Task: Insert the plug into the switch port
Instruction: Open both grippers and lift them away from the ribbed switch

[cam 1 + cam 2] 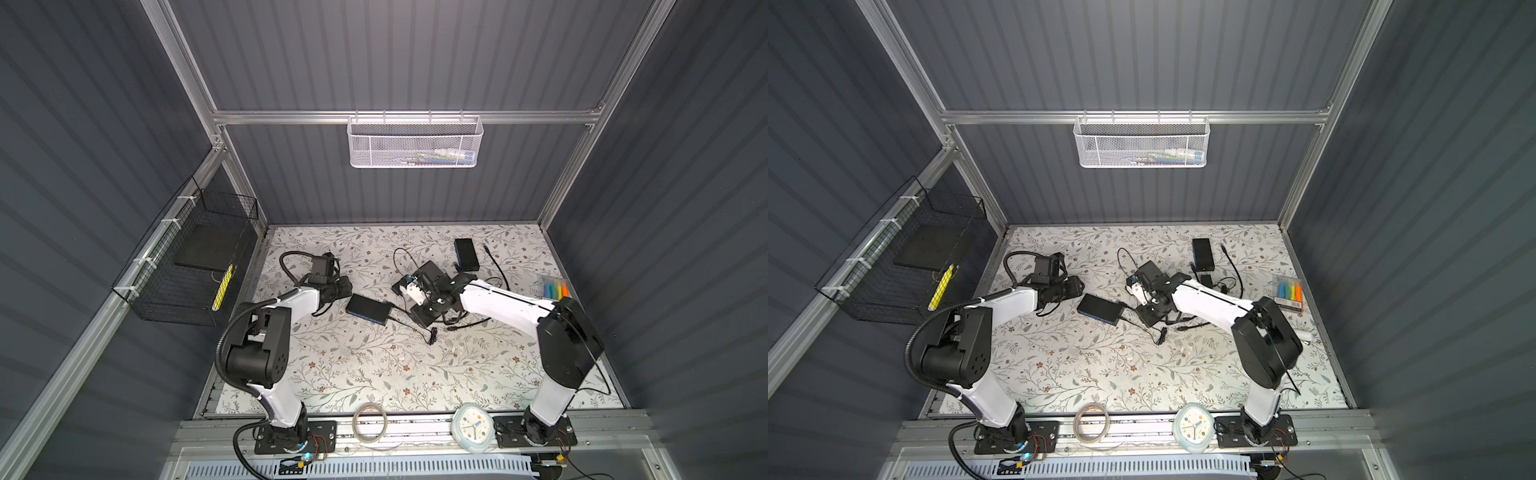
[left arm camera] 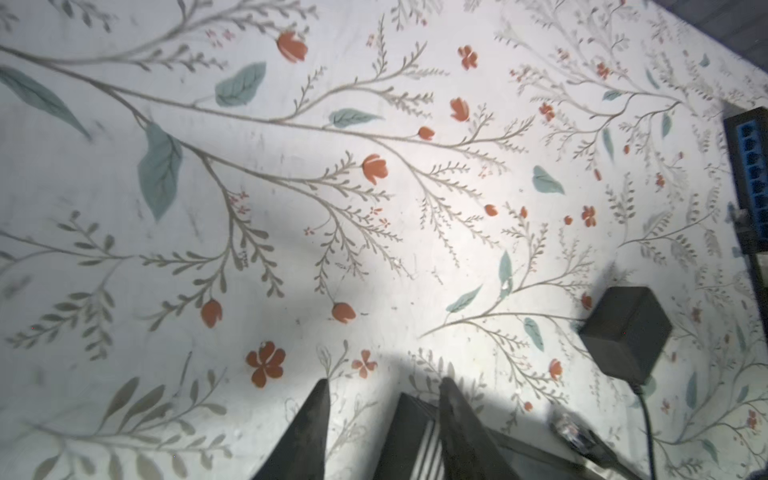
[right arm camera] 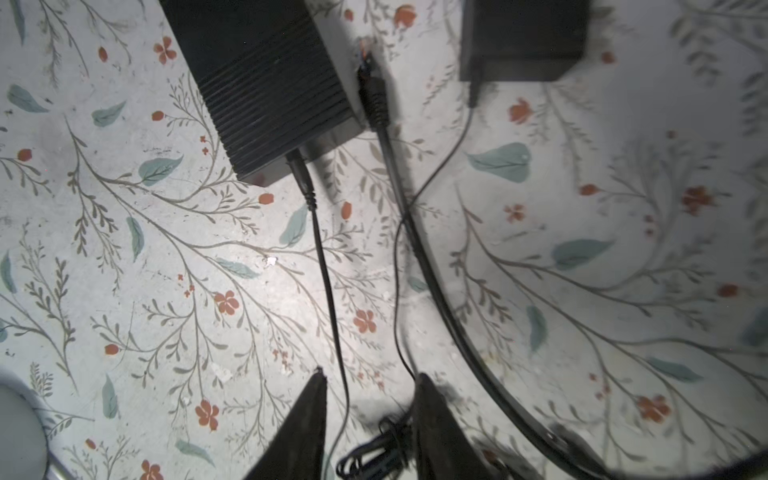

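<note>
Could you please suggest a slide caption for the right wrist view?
Open right gripper over a thin cable leading to a plug in the switch end.

A robotics lab cell: grey panel walls (image 1: 395,54), aluminium frame (image 1: 291,117), robot arms (image 1: 257,345) bolted along a flowered table (image 1: 353,374).

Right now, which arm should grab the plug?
The right one, probably. The right tool, open, points along the cable toward the plug, which lies beside the switch. The left tool, also open, sits at the switch's other end, better for steadying it.
</note>
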You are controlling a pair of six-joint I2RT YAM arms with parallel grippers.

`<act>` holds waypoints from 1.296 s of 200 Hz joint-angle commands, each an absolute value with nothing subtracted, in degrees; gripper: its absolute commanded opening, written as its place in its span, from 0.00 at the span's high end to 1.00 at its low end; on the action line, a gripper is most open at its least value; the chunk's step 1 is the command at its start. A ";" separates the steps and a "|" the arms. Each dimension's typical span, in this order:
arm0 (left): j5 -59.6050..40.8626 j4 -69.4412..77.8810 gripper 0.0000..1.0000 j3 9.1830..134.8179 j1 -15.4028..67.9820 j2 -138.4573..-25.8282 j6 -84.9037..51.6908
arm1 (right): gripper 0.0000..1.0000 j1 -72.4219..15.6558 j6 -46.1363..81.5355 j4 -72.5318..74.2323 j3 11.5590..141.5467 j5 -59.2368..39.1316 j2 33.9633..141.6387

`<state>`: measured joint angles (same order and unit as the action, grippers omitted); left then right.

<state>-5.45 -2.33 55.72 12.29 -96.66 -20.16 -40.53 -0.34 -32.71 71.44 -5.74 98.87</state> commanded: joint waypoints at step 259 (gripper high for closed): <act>4.25 -35.39 0.04 65.47 29.04 -90.19 13.26 | 0.54 -22.07 2.21 -31.55 78.93 1.67 110.35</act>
